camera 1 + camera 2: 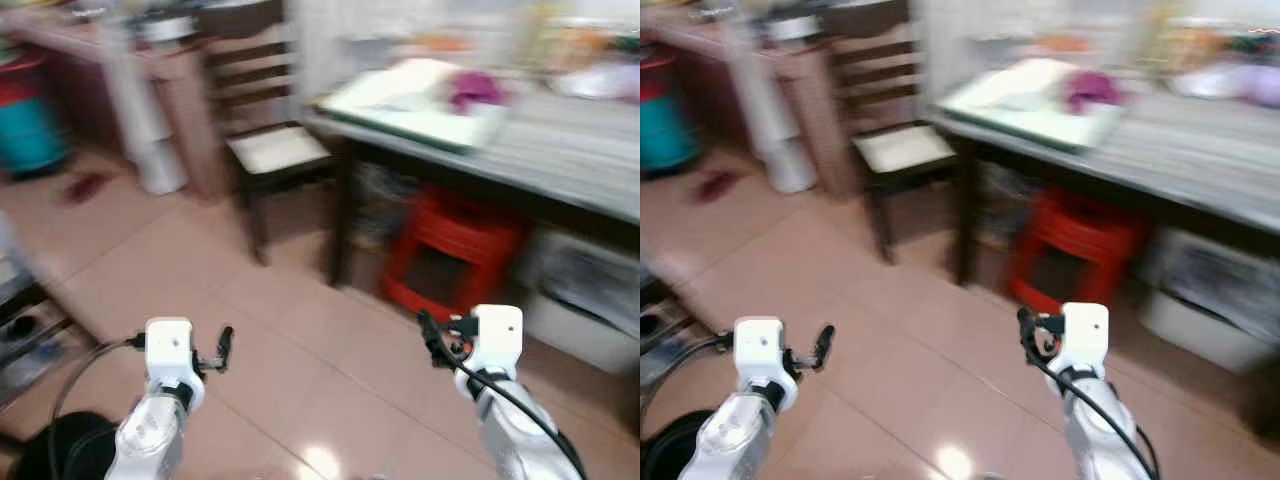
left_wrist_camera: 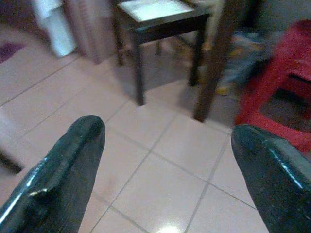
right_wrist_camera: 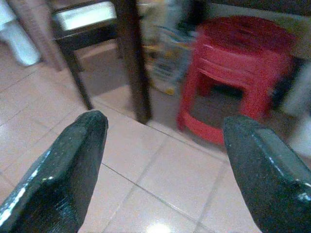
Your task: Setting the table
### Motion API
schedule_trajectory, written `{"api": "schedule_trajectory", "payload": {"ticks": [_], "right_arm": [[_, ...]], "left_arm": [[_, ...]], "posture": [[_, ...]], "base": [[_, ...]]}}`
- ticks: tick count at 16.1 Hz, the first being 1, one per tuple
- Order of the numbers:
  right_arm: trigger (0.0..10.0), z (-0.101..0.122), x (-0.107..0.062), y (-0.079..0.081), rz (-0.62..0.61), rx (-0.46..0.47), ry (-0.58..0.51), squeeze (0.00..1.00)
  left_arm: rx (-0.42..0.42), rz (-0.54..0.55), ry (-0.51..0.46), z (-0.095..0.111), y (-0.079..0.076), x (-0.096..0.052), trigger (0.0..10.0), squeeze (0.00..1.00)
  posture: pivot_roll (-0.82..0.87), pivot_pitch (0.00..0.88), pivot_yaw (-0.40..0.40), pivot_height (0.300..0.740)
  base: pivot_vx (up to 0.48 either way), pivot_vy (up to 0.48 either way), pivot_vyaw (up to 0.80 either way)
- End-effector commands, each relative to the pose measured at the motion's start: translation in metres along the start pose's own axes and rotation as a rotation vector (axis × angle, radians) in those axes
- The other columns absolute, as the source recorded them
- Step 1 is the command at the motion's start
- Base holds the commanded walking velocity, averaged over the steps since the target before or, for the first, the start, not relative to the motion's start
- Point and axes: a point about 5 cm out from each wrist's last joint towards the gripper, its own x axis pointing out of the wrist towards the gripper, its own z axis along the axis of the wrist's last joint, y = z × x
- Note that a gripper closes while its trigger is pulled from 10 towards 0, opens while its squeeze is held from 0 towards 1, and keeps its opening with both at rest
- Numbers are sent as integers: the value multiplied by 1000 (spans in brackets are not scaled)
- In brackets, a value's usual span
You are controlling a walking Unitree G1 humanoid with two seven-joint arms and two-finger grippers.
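Approaching the surface is the step in hand, judging by the blur. Both grippers, left gripper and right gripper, hang empty over the tiled floor, fingers apart. A tray lies on the surface's near corner; the chair and red stool call for a clear path.

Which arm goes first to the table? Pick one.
Right, probably. The right gripper hangs open on the side where the table stands, before the red stool; the left gripper, also open and empty, is farther off over bare floor.
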Motion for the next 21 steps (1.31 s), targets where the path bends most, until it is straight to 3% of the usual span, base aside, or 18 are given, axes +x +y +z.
{"api": "schedule_trajectory", "payload": {"ticks": [1, 6, 15, 21], "right_arm": [[10000, 3, 0, 2, 0, 8, -15, 0], [10000, 5, 0, 4, -5, 15, -29, 0], [10000, 4, 3, 5, -9, 18, -22, 0], [10000, 6, 3, 5, -7, 7, -29, 0]], "left_arm": [[15, -1, -19, 4, 4, -1, 10000, 0], [-16, -100, -66, 13, -3, -3, 10000, 0], [-47, -151, -69, 15, -7, -5, 10000, 0], [-58, -174, -71, 17, -8, -5, 10000, 0]], "posture": [[-110, 46, 34, 740], [-107, 47, 38, 740], [-101, 48, 39, 740], [-98, 49, 38, 740]], "base": [[0, 0, 0], [0, 0, 0], [0, -426, 0], [0, -469, -711]]}}
